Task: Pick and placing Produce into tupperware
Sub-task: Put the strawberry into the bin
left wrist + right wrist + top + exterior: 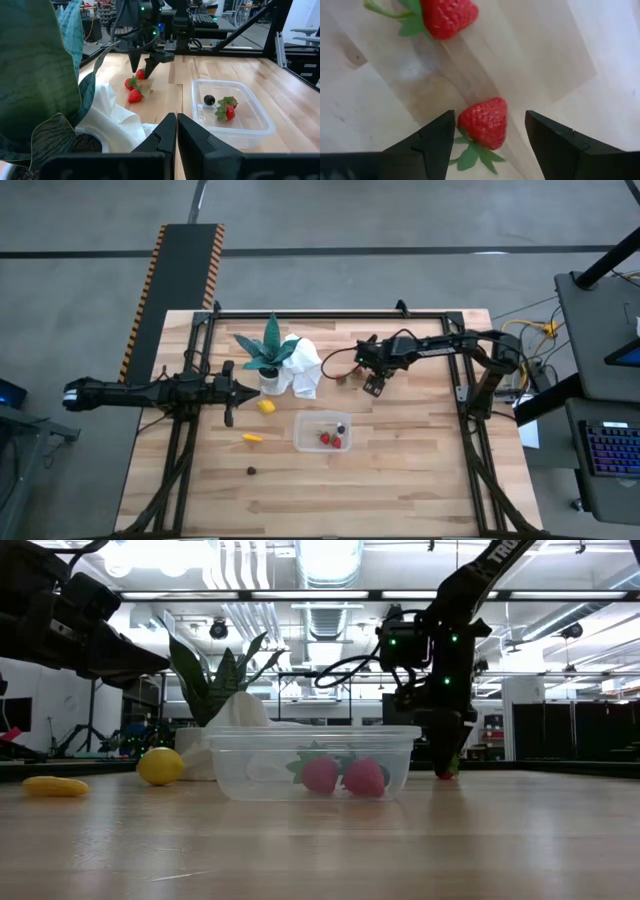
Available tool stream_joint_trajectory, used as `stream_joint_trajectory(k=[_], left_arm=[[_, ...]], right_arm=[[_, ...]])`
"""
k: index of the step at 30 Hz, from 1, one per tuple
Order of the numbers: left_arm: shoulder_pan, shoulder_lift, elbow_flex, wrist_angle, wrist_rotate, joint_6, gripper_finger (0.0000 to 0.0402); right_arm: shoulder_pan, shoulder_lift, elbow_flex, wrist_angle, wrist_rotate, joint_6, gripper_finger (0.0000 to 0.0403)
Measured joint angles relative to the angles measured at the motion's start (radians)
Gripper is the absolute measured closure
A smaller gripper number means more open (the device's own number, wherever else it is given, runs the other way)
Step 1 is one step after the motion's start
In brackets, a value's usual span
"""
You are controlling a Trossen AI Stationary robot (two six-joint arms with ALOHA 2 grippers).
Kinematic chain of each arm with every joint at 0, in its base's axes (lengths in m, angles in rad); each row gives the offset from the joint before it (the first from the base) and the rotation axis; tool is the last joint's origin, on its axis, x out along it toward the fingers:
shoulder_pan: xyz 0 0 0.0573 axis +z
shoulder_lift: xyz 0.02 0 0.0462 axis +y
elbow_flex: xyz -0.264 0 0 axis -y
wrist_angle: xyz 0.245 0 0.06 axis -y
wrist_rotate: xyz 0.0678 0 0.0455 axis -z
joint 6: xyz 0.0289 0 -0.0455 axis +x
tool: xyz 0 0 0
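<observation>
My right gripper (490,132) is open and points down at the table near the white cloth. Its fingers stand on either side of a red strawberry (484,122) that lies on the wood, and I see no contact. A second strawberry (445,17) lies just beyond. The clear tupperware (322,431) sits mid-table and holds two strawberries (340,776) and a dark round piece (209,100). The lemon (266,407), the yellow-orange piece (253,438) and a dark round piece (251,471) lie on the table left of it. My left gripper (176,132) is shut and hovers beside the plant.
A green spiky potted plant (270,352) and a crumpled white cloth (303,368) stand between the two grippers, toward the far side. Three loose strawberries (134,85) lie by the cloth. A black frame (330,313) runs along the table's far edge and sides.
</observation>
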Motion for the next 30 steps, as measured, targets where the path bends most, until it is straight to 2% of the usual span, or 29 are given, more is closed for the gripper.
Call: stream_joint_trajectory(k=[9, 23, 30], left_arm=[[0.0, 0.001, 0.0, -0.001, 0.0, -0.001, 0.0402], [0.0, 0.006, 0.0, -0.001, 0.0, -0.002, 0.0402], [0.0, 0.006, 0.0, -0.001, 0.0, -0.002, 0.0402]], right_arm=[[-0.004, -0.005, 0.0, -0.01, 0.0, -0.02, 0.0196], [-0.004, -0.006, -0.001, -0.019, 0.0, -0.054, 0.0277], [-0.004, -0.006, -0.001, -0.027, 0.0, -0.057, 0.0274]])
